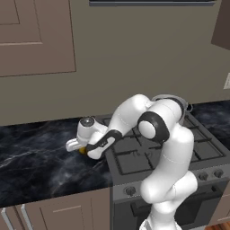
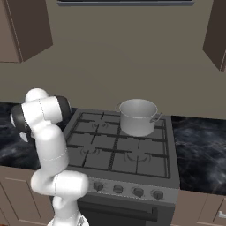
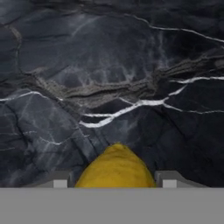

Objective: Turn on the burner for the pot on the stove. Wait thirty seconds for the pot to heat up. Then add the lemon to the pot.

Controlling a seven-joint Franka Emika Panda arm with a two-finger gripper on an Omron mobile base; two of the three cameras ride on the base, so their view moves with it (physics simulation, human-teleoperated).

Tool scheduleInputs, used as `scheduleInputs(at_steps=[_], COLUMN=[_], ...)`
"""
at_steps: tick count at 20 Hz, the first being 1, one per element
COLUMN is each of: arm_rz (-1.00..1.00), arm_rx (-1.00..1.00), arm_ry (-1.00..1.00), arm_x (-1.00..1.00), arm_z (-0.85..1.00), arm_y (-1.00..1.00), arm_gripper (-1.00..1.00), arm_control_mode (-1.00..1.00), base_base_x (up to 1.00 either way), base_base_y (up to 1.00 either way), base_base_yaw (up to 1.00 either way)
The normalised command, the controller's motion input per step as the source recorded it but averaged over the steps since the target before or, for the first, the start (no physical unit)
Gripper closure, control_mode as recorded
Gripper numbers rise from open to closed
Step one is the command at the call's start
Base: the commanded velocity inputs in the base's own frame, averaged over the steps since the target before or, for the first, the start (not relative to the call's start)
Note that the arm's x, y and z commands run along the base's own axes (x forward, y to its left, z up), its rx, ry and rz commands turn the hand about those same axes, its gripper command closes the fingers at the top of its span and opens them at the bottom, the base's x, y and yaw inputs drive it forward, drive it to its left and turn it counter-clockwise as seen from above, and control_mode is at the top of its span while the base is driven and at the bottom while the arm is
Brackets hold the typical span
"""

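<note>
Hand view: the lemon (image 3: 116, 168) sat between the gripper (image 3: 115, 180) fingertips, apparently grasped, low over the counter (image 3: 109, 65), with the pot (image 2: 137, 116) out of view.

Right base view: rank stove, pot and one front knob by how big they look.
1. Stove, largest by far.
2. Pot, about one burner wide.
3. Knob, smallest, though it sits nearer the camera than the pot.

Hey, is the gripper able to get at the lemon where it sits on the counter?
Probably yes: the gripper already straddles the lemon on the bare counter, nothing between.
</note>
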Motion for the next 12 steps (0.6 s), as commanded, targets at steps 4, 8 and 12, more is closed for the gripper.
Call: scheduleInputs(at_steps=[4,8,12], arm_rz=[0.00,-0.04,-0.13], arm_rx=[0.00,-0.02,-0.09], arm_ry=[-0.02,-0.06,0.00], arm_x=[0.00,-0.01,-0.01], arm_z=[0.03,0.70,0.99], arm_y=[0.00,0.00,-0.12], arm_gripper=[1.00,1.00,1.00], arm_control_mode=[-1.00,-1.00,-1.00], base_base_x=[0.00,0.00,0.00], base_base_y=[0.00,0.00,0.00], base_base_yaw=[0.00,0.00,0.00])
